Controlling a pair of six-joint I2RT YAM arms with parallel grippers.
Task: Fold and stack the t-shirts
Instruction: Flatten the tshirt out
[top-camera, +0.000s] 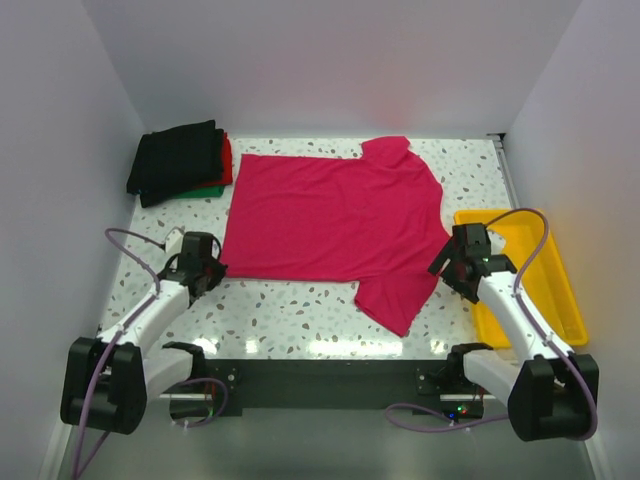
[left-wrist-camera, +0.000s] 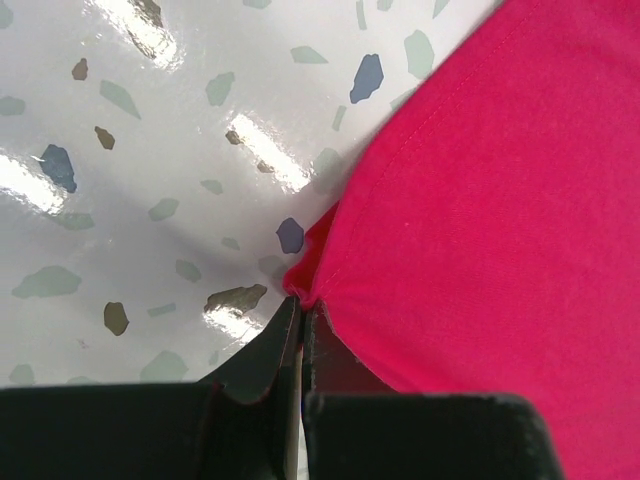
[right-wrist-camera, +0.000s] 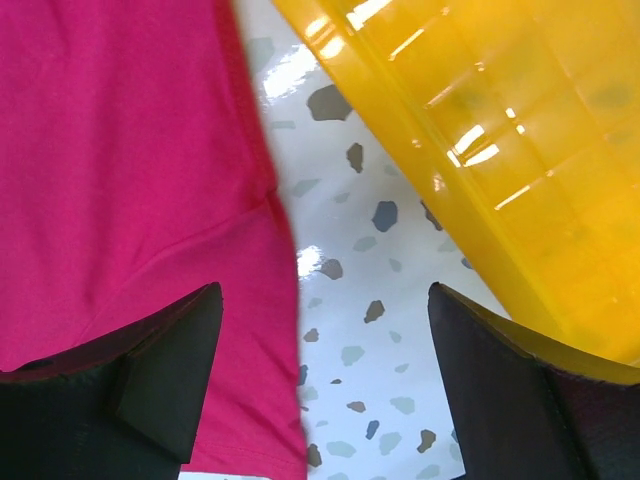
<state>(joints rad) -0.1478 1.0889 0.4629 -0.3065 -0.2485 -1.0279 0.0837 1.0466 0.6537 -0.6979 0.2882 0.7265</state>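
One pink t-shirt (top-camera: 330, 215) corner is pinched in the left gripper (left-wrist-camera: 301, 312); right gripper (right-wrist-camera: 325, 385) gapes over its sleeve.

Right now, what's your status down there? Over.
Left hand shut on corner of pink t-shirt. Right hand open over its opposite edge. Yellow tray close beside it. Folded stack far left.

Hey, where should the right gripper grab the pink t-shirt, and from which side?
Take the pink t-shirt at its near shoulder edge, by the sleeve seam, coming in from the yellow tray side. The cloth lies flat, and that edge borders bare table under the open right gripper.
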